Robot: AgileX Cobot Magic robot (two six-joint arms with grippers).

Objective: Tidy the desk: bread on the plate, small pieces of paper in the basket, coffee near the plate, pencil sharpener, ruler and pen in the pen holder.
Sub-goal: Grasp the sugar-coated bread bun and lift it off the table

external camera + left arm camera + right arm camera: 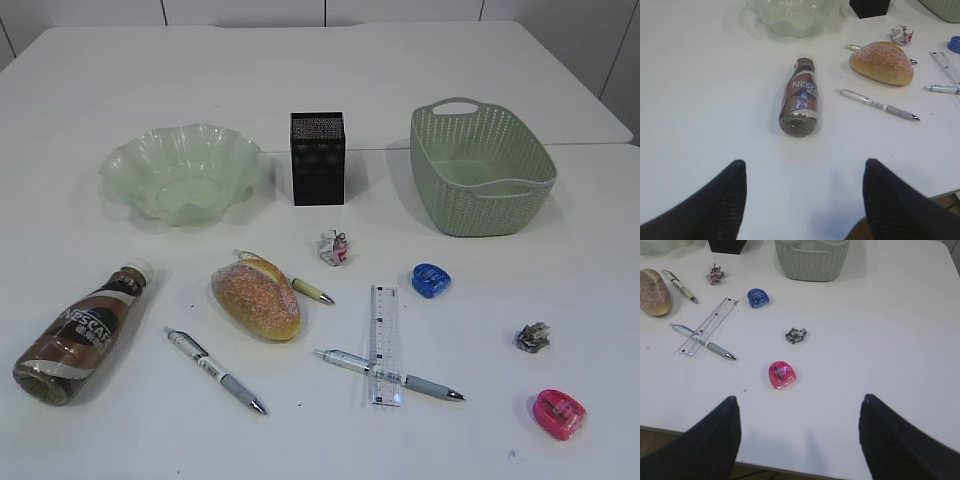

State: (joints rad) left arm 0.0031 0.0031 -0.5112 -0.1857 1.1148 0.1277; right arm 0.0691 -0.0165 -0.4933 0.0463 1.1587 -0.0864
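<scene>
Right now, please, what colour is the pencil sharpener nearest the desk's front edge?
Pink, translucent plastic pencil sharpener; clearest in the right wrist view.

The setting looks like a staged test room or lab rather than a home. Large plain white smooth tables [120, 90] are pushed together edge to edge, and pale panelled walls with thin dark seams run behind them. Desk items lie spread apart on the bare top, among them a black square mesh pen holder [318, 158] and a short clear plastic ruler [384, 343].

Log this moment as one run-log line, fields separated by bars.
stage: nothing tidied yet | left gripper: open, empty | right gripper: open, empty | bread: on desk | plate: empty | basket: empty
</scene>
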